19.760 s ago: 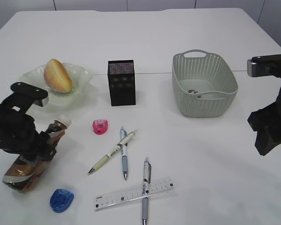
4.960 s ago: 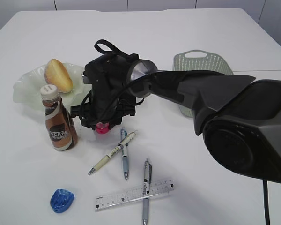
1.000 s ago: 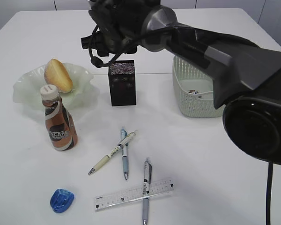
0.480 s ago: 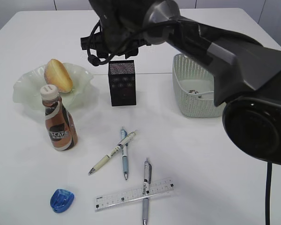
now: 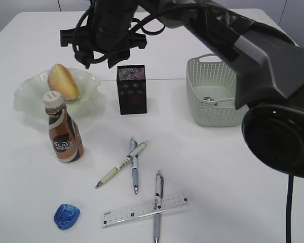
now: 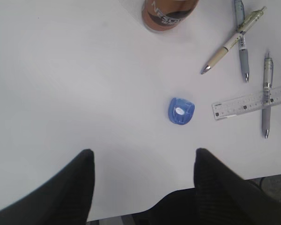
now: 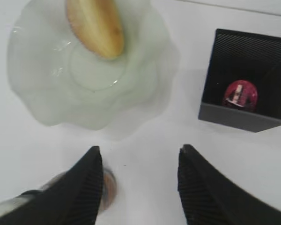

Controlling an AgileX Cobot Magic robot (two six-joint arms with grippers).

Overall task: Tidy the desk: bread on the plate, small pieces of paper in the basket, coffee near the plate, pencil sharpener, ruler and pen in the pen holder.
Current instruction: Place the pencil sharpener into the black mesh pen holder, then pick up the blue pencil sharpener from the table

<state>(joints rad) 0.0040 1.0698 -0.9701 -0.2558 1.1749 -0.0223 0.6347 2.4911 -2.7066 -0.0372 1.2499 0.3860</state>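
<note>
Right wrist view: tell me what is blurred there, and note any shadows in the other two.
Right wrist view: the coffee cap in the bottom left corner is smeared; plate blurred too. Left wrist view: crisp, only faint shadow beside the blue sharpener. Exterior view: soft shadows under the pens, even lighting.

- The plate looked like glossy, translucent glass.
- The pen holder was matt black mesh (probably metal).
- The basket was matt woven-look plastic.
</note>
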